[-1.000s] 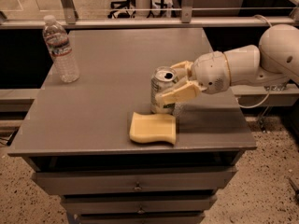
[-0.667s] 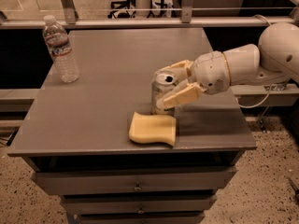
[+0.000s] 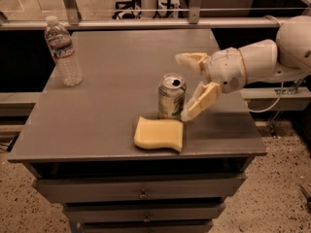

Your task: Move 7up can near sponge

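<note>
The 7up can (image 3: 171, 97) stands upright on the grey table (image 3: 97, 115), its base right behind the back edge of the pale yellow sponge (image 3: 159, 134). The sponge lies flat near the table's front edge. My gripper (image 3: 187, 87) is just to the right of the can, open and empty. One finger (image 3: 192, 59) sits above and behind the can's top. The other finger (image 3: 201, 101) slants down beside the can's right side. The white arm reaches in from the right.
A clear plastic water bottle (image 3: 63, 52) stands near the table's left edge. The table is a cabinet with drawers (image 3: 141, 193) in front. A rail and glass panel run behind the table. A cable hangs at the right.
The gripper was around the can; now its fingers have spread and the hand has drawn back to the right. The can stays standing behind the sponge.
</note>
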### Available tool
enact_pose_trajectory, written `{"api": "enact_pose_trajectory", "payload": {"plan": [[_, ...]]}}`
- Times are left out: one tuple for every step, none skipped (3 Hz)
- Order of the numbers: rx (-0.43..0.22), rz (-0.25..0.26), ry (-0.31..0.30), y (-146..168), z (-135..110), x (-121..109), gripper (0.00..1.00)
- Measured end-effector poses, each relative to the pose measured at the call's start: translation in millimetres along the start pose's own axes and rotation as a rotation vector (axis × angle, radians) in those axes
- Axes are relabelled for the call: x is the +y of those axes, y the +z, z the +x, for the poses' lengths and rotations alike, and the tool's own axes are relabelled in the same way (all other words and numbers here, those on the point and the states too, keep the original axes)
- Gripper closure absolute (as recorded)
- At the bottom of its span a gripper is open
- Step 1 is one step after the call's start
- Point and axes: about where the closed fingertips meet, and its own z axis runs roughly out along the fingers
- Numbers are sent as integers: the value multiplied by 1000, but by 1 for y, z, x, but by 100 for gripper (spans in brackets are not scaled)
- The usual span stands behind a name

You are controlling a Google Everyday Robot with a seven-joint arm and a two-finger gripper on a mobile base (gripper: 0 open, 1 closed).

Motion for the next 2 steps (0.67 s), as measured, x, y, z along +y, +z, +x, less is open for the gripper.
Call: {"api": "enact_pose_trajectory", "payload": {"plan": [[29,87,-31,-69,-14,-34,0],[21,207,-76,-130,-43,-58,0]]}}
